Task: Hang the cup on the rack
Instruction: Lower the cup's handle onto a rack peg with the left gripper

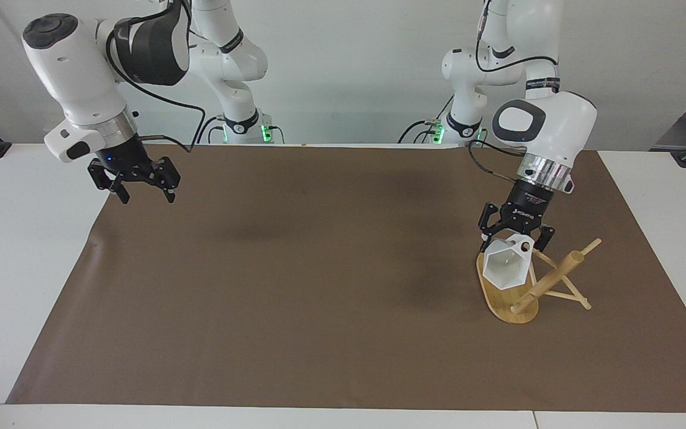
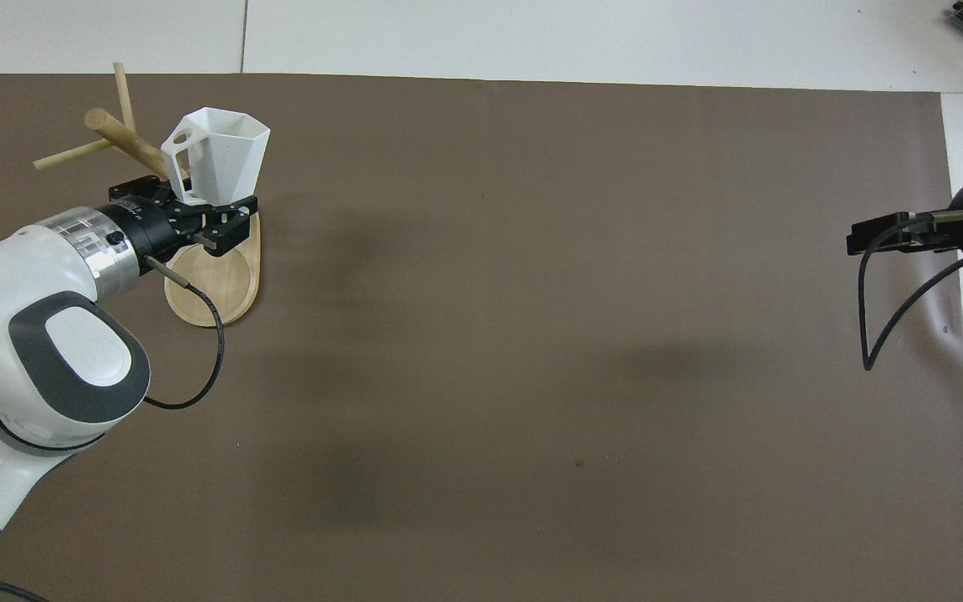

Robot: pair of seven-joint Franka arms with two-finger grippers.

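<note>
**One cup, one rack, two arms**

My left gripper (image 1: 515,233) has its jaws pinched on the one white cup (image 1: 507,268), holding it tilted over the base of the single bamboo rack (image 1: 542,286), just beside its pegs. My right gripper (image 1: 136,183) draws back with jaws spread over the edge of the one brown mat (image 1: 295,286) on the table (image 1: 15,238)

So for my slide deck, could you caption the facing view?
Left end effector holds the white cup over the bamboo rack; the right end effector draws back, open.
</note>
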